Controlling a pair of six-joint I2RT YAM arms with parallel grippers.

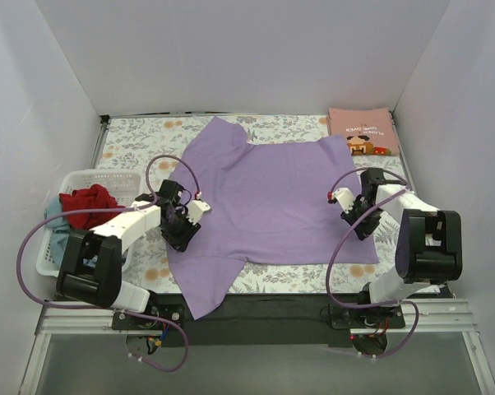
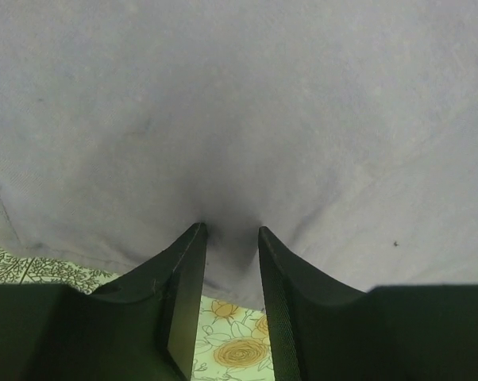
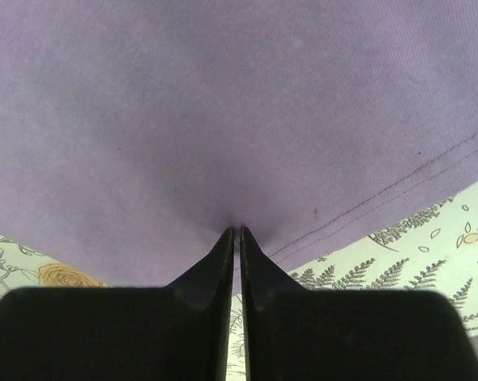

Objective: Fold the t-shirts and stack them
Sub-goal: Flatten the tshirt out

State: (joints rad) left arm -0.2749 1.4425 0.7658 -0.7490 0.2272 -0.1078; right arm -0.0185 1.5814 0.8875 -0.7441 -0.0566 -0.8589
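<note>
A lavender t-shirt (image 1: pixel 272 197) lies spread flat on the floral table cloth (image 1: pixel 141 136), one sleeve toward the back and one toward the front. My left gripper (image 1: pixel 182 226) sits at the shirt's left edge. In the left wrist view the left gripper (image 2: pixel 231 230) is open, its fingertips apart and pressing into the lavender fabric (image 2: pixel 239 103). My right gripper (image 1: pixel 352 212) is at the shirt's right hem. The right wrist view shows the right gripper (image 3: pixel 237 230) shut, pinching the puckered lavender fabric (image 3: pixel 223 103) just inside the stitched hem.
A folded salmon-pink t-shirt (image 1: pixel 361 132) lies at the back right corner. A white basket (image 1: pixel 46 255) at the left holds a red t-shirt (image 1: pixel 90 202) and a grey-blue one (image 1: pixel 54 216). White walls close in three sides.
</note>
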